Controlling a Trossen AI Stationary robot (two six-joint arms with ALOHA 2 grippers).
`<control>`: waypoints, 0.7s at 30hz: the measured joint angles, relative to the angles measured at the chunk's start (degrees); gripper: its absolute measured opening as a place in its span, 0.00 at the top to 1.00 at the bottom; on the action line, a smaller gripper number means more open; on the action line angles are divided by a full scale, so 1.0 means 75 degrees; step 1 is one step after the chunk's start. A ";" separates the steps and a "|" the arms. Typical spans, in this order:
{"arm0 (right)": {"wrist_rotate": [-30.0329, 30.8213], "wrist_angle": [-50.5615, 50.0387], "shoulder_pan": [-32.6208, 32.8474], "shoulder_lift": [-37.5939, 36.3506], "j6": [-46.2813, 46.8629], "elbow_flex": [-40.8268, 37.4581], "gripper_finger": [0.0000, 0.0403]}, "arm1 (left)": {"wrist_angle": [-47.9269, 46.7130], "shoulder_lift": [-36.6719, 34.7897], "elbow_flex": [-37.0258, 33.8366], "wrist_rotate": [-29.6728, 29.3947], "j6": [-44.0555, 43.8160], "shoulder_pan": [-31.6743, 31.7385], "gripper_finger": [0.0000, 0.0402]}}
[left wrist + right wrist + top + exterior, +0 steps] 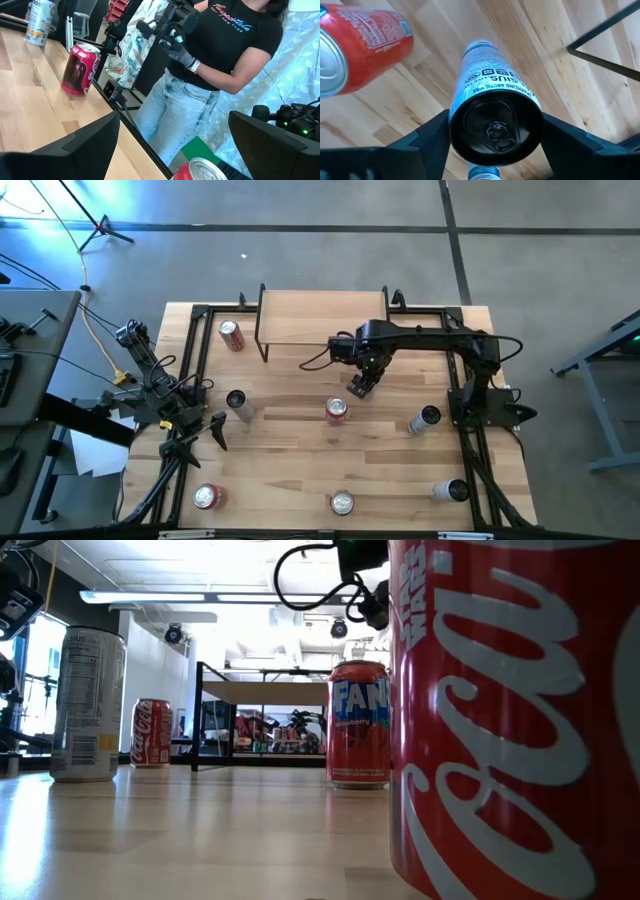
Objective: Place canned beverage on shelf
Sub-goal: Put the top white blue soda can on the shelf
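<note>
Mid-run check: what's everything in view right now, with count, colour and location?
shelf: one, light wood top on black legs, far middle of the table.
red cans: four, standing; one by the shelf's left end, one mid-table, one at the near left, one near middle.
silver cans: three; one left of centre, one right of centre, one near right.
held can: one, white with a black top, between the right tool's fingers.
person: one, black shirt and jeans, beyond the table's near side.
left tool: open, over the table's left side.
right tool: shut on the held can, just in front of the shelf.
</note>
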 joint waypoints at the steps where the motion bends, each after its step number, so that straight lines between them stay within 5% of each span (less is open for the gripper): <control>1: -0.0012 0.0000 -0.0003 0.0000 0.0025 0.0000 0.35 | 0.0003 0.0000 0.0000 0.0000 0.0000 0.0000 0.10; 21: -0.0066 0.0040 -0.0346 0.0058 0.0980 -0.0038 0.19 | 0.0000 0.0000 0.0000 0.0000 0.0000 0.0003 0.10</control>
